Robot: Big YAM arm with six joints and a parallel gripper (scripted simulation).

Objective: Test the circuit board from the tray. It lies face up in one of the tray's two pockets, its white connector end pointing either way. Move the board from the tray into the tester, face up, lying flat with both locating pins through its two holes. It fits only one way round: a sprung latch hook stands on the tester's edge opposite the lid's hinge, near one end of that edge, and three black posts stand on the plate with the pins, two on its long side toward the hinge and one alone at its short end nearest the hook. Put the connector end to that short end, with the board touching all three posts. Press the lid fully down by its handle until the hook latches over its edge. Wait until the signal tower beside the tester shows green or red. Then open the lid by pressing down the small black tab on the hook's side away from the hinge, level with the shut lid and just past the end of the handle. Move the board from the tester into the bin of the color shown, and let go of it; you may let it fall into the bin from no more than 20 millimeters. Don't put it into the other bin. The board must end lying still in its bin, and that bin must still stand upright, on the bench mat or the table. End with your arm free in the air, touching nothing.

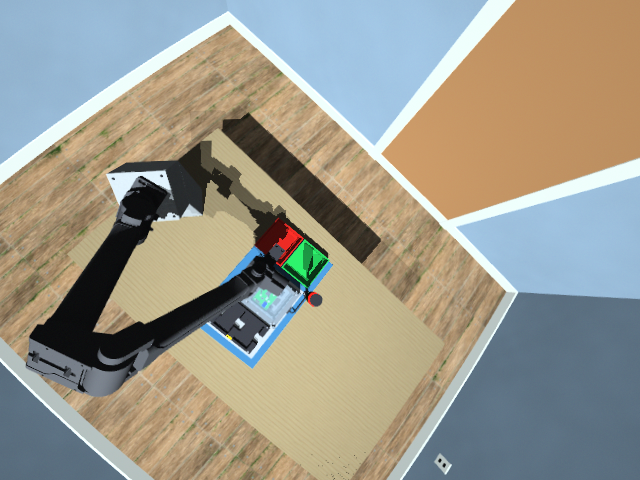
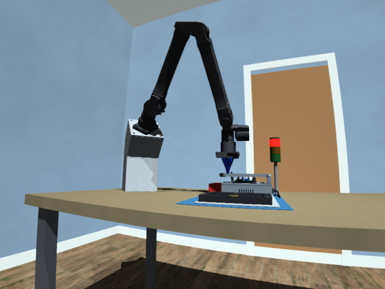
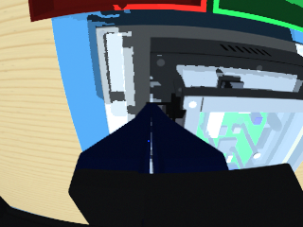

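Observation:
My gripper [image 2: 227, 173] [image 3: 151, 112] is shut and empty, pointing straight down at the tester's hook side. Its tips are just beside the black hook [image 3: 175, 110]; whether they touch the tab below them is hidden. The tester [image 2: 228, 187] has its clear lid [image 1: 279, 308] [image 3: 237, 103] lying flat and shut. The green board [image 1: 264, 296] [image 3: 256, 137] shows under the lid, its white connector end toward the hook side. The signal tower [image 1: 314, 299] [image 2: 274, 150] is lit red at the top. The red bin [image 1: 291, 241] [image 2: 214, 187] [image 3: 166, 4] stands upright behind the tester.
The green bin [image 1: 297, 260] [image 3: 258, 8] stands directly beside the red one. The black tray [image 1: 250, 326] [image 2: 217, 198] lies on the tester's other side. All stand on or along the blue mat [image 1: 252, 361] [image 2: 283, 206] [image 3: 71, 80]. The tower's pole rises near the lid's hinge side.

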